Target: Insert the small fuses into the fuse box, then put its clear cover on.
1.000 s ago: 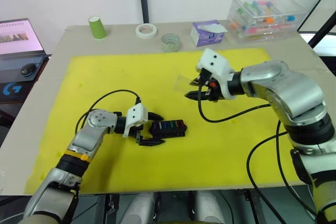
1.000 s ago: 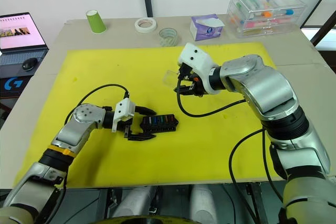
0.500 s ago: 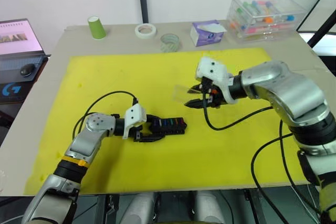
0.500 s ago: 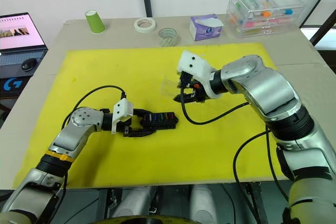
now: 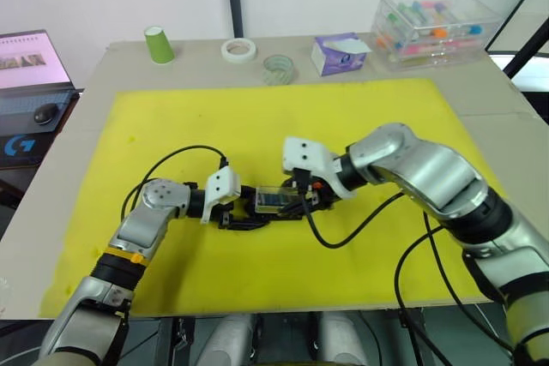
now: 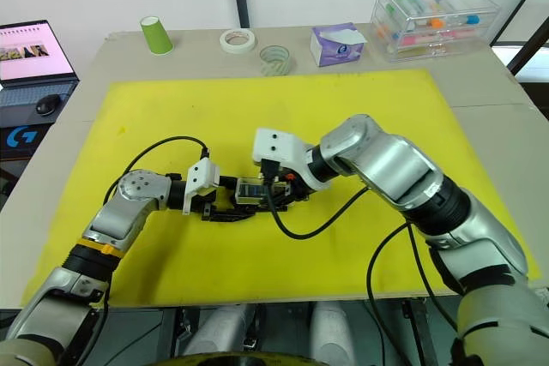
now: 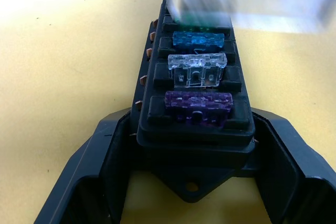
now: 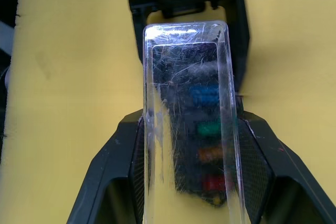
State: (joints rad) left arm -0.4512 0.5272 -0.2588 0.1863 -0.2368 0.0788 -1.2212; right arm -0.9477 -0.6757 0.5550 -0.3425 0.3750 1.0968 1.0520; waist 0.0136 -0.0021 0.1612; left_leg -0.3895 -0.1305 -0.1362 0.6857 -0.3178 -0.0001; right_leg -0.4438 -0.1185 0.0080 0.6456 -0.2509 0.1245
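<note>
The black fuse box (image 5: 287, 208) lies on the yellow mat (image 5: 377, 117), and my left gripper (image 5: 243, 213) is shut on its left end. In the left wrist view its slots hold a purple fuse (image 7: 198, 103), a grey-clear fuse (image 7: 197, 70) and a teal fuse (image 7: 198, 39), with a green one behind. My right gripper (image 5: 298, 201) is shut on the clear cover (image 8: 186, 77) and holds it right over the box, tilted. Blue, green, orange and red fuses show through it. Whether the cover touches the box, I cannot tell.
Along the table's back edge stand a green cup (image 5: 159, 45), a white tape roll (image 5: 238, 50), a clear tape roll (image 5: 277, 69), a purple tissue box (image 5: 340, 53) and a big clear case of coloured tubes (image 5: 433, 27). A laptop (image 5: 30, 66) sits off the left edge. Black cables loop beside both wrists.
My right gripper has carried the clear cover left and down, from mid-mat to over the fuse box. My left gripper, open beside the box a second ago, has shut on its end.
</note>
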